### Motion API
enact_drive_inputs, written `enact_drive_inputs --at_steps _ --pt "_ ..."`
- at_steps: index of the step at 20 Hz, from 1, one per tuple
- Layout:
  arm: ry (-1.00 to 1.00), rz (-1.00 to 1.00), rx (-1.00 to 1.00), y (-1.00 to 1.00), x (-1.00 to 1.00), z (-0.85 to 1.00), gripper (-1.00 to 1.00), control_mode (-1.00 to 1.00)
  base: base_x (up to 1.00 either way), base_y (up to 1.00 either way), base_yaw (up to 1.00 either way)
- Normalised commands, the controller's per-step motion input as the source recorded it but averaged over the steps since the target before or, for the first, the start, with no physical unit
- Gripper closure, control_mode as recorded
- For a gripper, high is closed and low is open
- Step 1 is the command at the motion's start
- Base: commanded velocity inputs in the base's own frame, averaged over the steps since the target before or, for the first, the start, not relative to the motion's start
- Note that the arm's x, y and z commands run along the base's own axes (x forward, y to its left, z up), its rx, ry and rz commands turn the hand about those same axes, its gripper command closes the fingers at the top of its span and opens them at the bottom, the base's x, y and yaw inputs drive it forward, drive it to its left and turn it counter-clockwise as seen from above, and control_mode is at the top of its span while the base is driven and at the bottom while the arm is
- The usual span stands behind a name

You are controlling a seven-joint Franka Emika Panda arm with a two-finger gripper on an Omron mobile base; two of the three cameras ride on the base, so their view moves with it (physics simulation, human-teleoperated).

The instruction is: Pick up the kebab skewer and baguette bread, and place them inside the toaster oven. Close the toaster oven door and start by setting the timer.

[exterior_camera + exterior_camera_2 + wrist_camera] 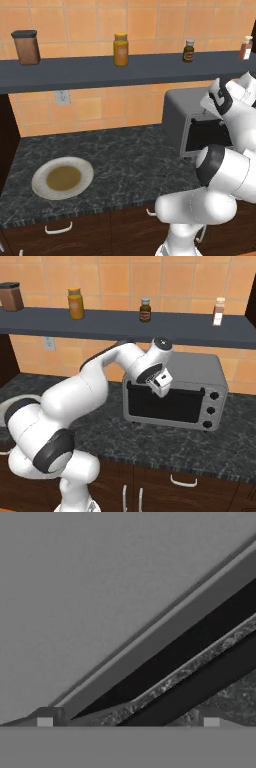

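Where the hand (161, 387) hangs against the upper left corner of the toaster oven (200, 376), just at the black handle of its shut toaster oven door (165, 403), fingertips (45, 718) spread wide with nothing between them. Well off to the hand's left on the dark marble tabletop (125, 150), a bare plate (62, 177). Above the hand, four jars along the shelf (125, 326).

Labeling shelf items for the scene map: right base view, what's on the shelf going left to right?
Brown canister with dark lid → yellow-orange jar → small dark bottle → small reddish shaker with white cap, all standing on the dark shelf.
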Motion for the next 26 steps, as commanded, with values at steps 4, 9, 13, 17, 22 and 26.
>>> enact_drive_inputs --at_steps 4,9,13,17,22,26 --pt "-0.04 -0.15 -0.05 0.25 0.00 -0.02 -1.00 -1.00 0.00 0.00 0.00" --pt "-0.09 -0.16 -0.07 0.17 -0.13 -0.03 -1.00 -1.00 0.00 0.00 0.00" --pt "-0.14 -0.15 -0.05 0.00 -0.37 -0.01 -1.00 -1.00 0.00 0.00 0.00" --pt "-0.08 -0.11 -0.01 -0.11 -0.44 0.01 -1.00 -1.00 0.00 0.00 0.00" --pt "0.00 -0.04 0.00 -0.34 -0.70 0.16 -1.00 -1.00 0.00 0.00 0.00" --pt "-0.07 0.00 -0.01 -0.51 -0.80 0.23 -1.00 -1.00 0.00 0.00 0.00"
